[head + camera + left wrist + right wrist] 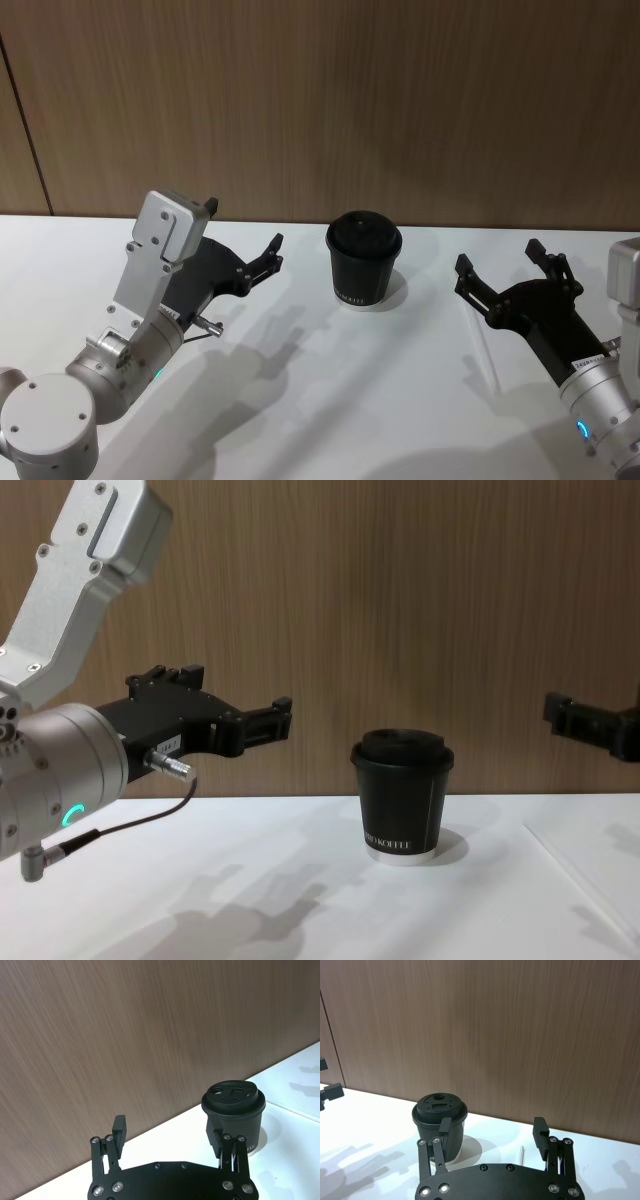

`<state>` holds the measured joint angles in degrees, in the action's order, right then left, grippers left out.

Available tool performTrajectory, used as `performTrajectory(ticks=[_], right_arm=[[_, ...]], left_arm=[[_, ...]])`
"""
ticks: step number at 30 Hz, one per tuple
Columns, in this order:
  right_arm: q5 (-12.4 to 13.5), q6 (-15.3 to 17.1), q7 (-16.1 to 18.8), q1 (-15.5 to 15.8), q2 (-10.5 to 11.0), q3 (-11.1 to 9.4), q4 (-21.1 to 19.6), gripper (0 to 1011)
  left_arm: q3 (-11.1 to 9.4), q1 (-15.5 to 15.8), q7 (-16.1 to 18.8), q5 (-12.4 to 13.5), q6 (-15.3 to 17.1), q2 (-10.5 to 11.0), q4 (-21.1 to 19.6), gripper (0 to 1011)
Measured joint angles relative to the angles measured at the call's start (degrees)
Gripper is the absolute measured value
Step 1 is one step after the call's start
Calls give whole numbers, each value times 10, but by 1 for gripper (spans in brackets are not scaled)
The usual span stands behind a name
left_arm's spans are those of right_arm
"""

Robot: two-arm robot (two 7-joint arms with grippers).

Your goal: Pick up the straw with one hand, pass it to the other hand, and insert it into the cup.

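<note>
Straw (521,1153) lies flat on the white worktop (300,400), on the right side of the cup (362,262) and apart from it, near the right gripper (498,258). White on white, it is faint (a short pale sliver between the right jaws in the right wrist view, a thin slanting line in the chest view), and its ends are hard to make out.

The worktop is plain and carries soft grey shadows of both arms. Behind it rises a brown wood-grain wall (350,100) with a dark upright seam at the far left.

The cup stands upright near the wall with its domed lid on, between the two grippers and touching neither. The left gripper (240,226) hangs above the worktop to the cup's left, jaws released and holding nothing. The right gripper hangs to the cup's right, jaws likewise spread and holding nothing.

In the chest view the right gripper is cut off by the edge, so just one dark finger shows. In the left wrist view one finger overlaps the cup's side.
</note>
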<state>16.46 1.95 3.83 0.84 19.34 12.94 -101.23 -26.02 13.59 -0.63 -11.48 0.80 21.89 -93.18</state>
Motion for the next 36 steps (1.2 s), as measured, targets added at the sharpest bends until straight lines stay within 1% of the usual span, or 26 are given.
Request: performTrajectory(ticks=[36], right_arm=[[0, 0, 0, 0, 0, 0, 0, 1001]], left_arm=[[0, 0, 0, 0, 0, 0, 0, 1003]])
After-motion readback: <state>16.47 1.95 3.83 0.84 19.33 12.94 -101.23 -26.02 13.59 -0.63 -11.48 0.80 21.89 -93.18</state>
